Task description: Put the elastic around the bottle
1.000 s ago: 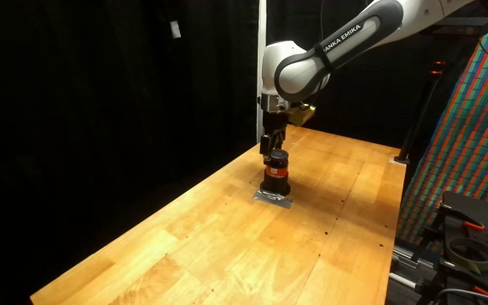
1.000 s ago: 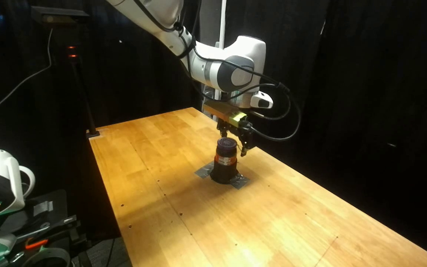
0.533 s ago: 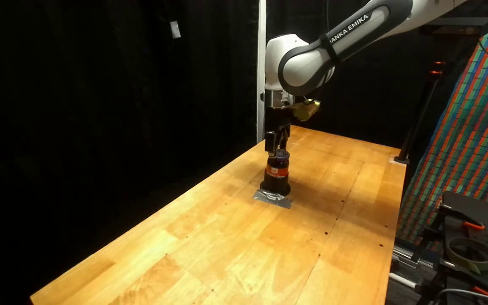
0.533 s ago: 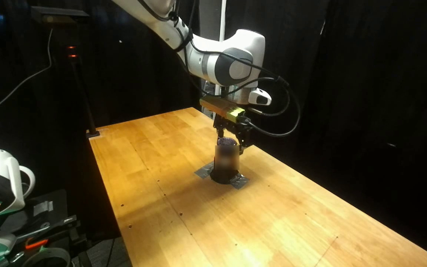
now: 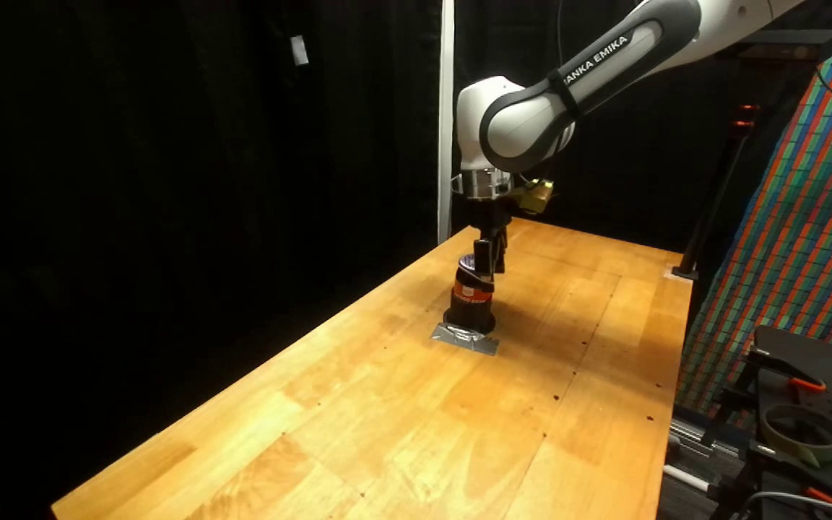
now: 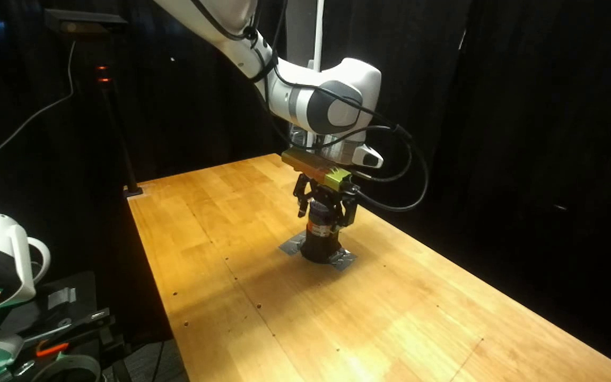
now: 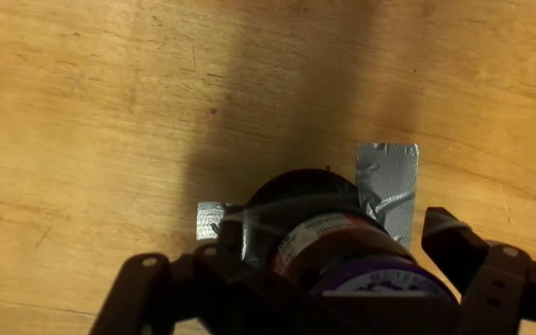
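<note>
Wrist view catches the gripper [image 7: 335, 224] spread wide, a finger on each side of the purple-capped bottle [image 7: 342, 242], a faint pale elastic [image 7: 296, 201] stretched over its fingertips; whether it goes around the bottle, I can't tell. Both exterior views show the bottle upright in a black base [image 6: 320, 252] taped to the wooden table [image 5: 387, 426].

The wooden table [image 5: 387, 412] looks smooth and lightly glossy, the silver tape [image 7: 390, 179] wrinkled and shiny, the label [image 7: 315, 235] on the bottle [image 6: 320, 229] paper-like, the robot arm [image 6: 356, 77] smooth plastic, and the black curtain [image 5: 170, 217] matt cloth.
</note>
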You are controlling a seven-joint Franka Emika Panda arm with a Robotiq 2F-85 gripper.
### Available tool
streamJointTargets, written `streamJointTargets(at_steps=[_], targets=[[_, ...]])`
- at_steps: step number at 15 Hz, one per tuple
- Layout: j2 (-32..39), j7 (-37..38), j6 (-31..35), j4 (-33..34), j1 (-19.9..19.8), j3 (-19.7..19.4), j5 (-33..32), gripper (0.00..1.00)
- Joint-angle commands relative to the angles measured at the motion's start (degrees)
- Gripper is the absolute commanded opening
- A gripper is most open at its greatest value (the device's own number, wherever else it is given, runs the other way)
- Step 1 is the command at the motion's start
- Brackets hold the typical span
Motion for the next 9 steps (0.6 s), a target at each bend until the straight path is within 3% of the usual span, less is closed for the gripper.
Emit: streamJointTargets(at_steps=[1, 9], targets=[[-0.43, -2.21, 1.03, -1.78, -0.84, 0.45, 0.5, 1.0], [-1.52, -0.6, 8.51, -5.83, -0.05, -0.41, -0.89, 1.0]])
